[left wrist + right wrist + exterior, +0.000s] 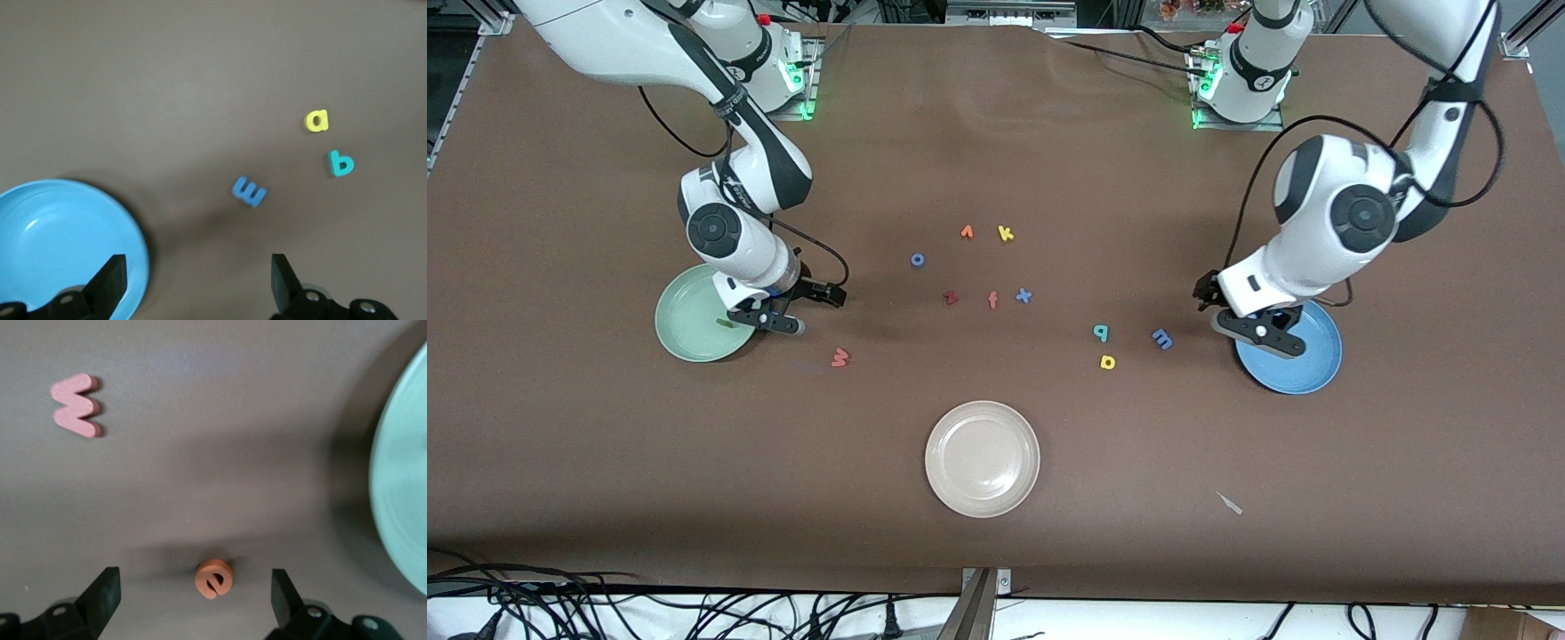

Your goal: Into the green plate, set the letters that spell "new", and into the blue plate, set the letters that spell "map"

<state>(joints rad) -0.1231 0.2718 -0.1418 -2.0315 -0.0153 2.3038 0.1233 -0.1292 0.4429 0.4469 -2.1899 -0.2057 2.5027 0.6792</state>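
Two robot arms are working over a brown table [996, 142] scattered with foam letters. The right gripper [769, 320] is hanging over the edge of the green plate [685, 320], which is lying at the right arm's end of the table; its fingers [100, 593] are standing wide apart with nothing between them. A green letter [724, 323], probably the n, is lying on that plate, seen only from the front camera. The right wrist view is showing what the front camera hides under the gripper: the orange e [214, 578] lying on the table between the open fingers, just beside the plate's rim. The pink w [839, 357] is lying on the table nearby, nearer the front camera.

The left gripper [1249, 329] is hovering over the rim of the blue plate [1307, 364], at the left arm's end of the table, its fingers [110, 280] also spread wide and holding nothing. The blue m [1162, 339], teal p [1102, 332] and yellow a [1107, 362] are lying on the table close together beside that plate.

Only the front view is showing the cream plate [983, 458] nearest the camera and the spare letters mid-table: yellow k [1006, 233], blue x [1024, 296], salmon f [992, 300] and dark red z [951, 298]. No brand lettering on the arms is readable.
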